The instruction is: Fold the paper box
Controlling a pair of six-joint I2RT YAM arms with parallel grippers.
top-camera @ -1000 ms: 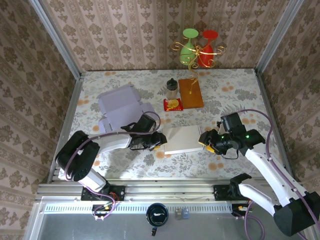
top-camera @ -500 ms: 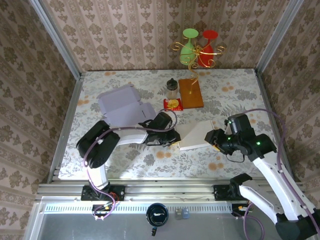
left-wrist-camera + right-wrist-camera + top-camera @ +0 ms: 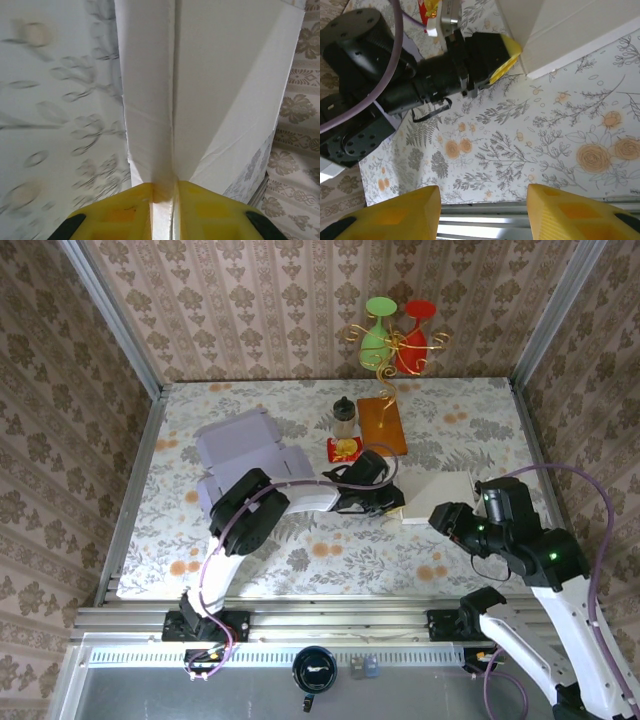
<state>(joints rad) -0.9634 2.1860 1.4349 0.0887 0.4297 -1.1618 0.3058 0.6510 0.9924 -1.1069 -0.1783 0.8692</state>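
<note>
We are at the gripping step: our left gripper (image 3: 164, 189) is pinching one edge of the white paper box (image 3: 440, 496) along a crease. The box lies mostly flat on the flowered table (image 3: 300, 550), right of centre, between our two grippers. Our right gripper (image 3: 482, 210) hangs spread and empty near the box. Next, we judge, our left gripper must let go of the white box.

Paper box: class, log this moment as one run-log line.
left gripper: shut on paper box edge | right gripper: open, holding nothing
</note>
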